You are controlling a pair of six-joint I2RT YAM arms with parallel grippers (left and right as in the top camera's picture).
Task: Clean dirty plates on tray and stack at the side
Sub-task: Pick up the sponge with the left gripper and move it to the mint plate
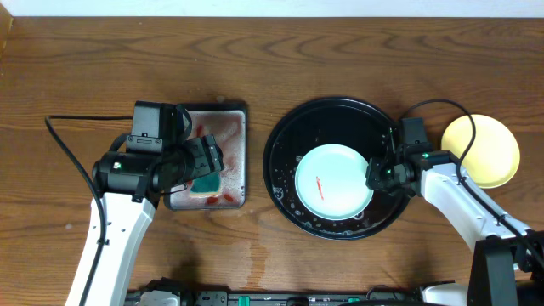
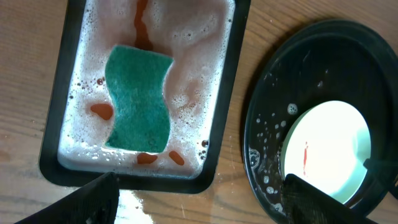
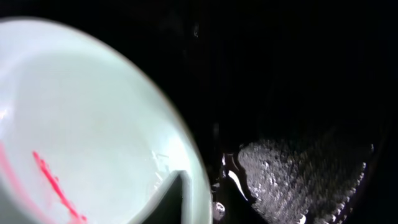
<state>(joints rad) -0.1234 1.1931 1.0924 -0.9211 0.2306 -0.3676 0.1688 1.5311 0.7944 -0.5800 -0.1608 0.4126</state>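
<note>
A pale blue-white plate [image 1: 331,180] with a red sauce streak lies in the large round black tray [image 1: 340,115]. My right gripper [image 1: 374,176] is slightly open around the plate's right rim. In the right wrist view one finger [image 3: 193,199] lies on the inside of the plate [image 3: 93,112]; the other finger is hidden in the dark tray [image 3: 298,93]. A pale yellow plate [image 1: 480,149] sits on the table to the right of the tray. My left gripper [image 1: 204,161] is open and empty [image 2: 199,183], high above the teal sponge [image 2: 138,99].
The sponge [image 1: 206,181] lies in a small rectangular black-rimmed tray [image 1: 238,153] of foam with red sauce blobs [image 2: 233,93]. Foam and droplets speckle the black tray [image 2: 261,112] around the plate [image 2: 329,143]. A wet patch shows on the wood below the small tray.
</note>
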